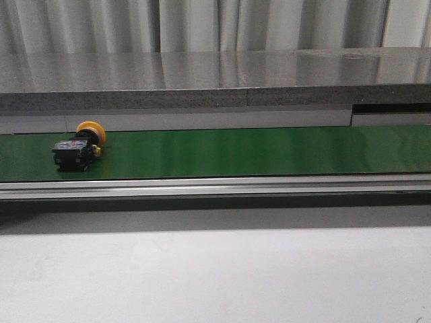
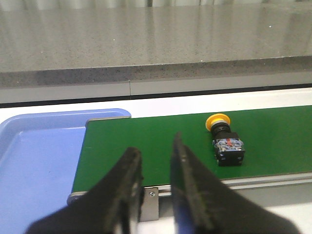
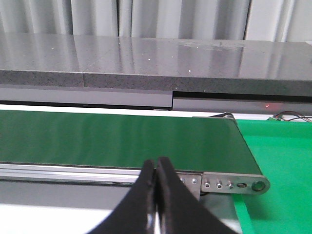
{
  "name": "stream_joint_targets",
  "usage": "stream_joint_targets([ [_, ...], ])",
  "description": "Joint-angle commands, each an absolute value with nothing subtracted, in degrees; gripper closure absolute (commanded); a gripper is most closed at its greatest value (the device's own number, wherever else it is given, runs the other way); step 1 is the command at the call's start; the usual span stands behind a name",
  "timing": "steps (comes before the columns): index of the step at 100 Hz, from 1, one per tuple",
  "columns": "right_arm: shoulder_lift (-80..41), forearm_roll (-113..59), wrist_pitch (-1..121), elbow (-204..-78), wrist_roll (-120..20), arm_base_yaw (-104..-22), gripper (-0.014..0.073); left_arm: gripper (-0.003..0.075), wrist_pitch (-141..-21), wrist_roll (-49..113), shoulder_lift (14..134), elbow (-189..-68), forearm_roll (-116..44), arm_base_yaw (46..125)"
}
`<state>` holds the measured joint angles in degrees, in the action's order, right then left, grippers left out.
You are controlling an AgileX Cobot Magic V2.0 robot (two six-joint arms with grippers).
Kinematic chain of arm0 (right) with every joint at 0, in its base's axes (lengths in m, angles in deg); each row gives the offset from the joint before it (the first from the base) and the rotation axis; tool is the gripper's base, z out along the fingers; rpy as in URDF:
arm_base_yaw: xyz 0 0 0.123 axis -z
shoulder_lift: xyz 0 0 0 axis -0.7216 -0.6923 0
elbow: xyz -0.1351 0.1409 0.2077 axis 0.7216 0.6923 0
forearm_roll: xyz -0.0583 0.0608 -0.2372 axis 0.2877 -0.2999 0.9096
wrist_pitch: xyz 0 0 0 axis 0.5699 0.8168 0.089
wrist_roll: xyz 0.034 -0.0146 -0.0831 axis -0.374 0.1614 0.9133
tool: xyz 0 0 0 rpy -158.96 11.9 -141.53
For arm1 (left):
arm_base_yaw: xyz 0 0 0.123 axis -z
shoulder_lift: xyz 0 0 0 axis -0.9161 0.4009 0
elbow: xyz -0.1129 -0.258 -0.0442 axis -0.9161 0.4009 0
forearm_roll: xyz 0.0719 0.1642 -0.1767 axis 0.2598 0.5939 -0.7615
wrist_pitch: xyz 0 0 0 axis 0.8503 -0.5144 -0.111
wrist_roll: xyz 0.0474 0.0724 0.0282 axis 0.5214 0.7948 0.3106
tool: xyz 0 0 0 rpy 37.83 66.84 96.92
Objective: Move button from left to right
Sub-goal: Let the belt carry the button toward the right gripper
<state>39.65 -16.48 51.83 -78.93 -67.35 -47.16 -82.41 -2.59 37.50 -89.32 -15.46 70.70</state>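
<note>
The button [image 1: 78, 147] lies on its side on the green conveyor belt [image 1: 256, 151] at the left, its yellow cap toward the back and its black body toward the front. It also shows in the left wrist view [image 2: 224, 140]. My left gripper [image 2: 156, 151] is open and empty, near the belt's front edge, apart from the button. My right gripper [image 3: 157, 165] is shut and empty, in front of the belt's right end. Neither gripper shows in the front view.
A blue tray [image 2: 34, 165] sits at the belt's left end. A bright green surface [image 3: 282, 170] lies past the belt's right end roller [image 3: 236, 184]. A grey stone ledge [image 1: 215, 81] runs behind the belt; a metal rail [image 1: 215, 185] runs along its front.
</note>
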Motion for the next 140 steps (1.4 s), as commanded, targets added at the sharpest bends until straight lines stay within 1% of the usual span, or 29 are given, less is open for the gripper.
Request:
stream_joint_targets([
  [1, 40.54, -16.04, 46.82, -79.86, -67.42, -47.13, 0.0662, 0.0738, -77.07, -2.66, 37.71, -91.01, -16.05, 71.15],
  [72, 40.54, -16.04, 46.59, -79.94, -67.42, -47.13, 0.0662, 0.074, -77.07, -2.66, 37.71, -91.01, -16.14, 71.15],
  [111, 40.36, -16.14, 47.57, -85.45, -67.42, -47.13, 0.0662, 0.074, -77.07, -2.66, 37.71, -91.01, -16.14, 71.15],
  [128, 39.65, -16.14, 54.86, -90.96, -67.42, -47.13, 0.0662, 0.074, -77.07, -2.66, 37.71, -91.01, -16.14, 71.15],
  [140, 35.44, -16.09, 60.51, -96.13, -67.42, -47.13, 0.0662, 0.074, -77.07, -2.66, 37.71, -91.01, -16.14, 71.15],
])
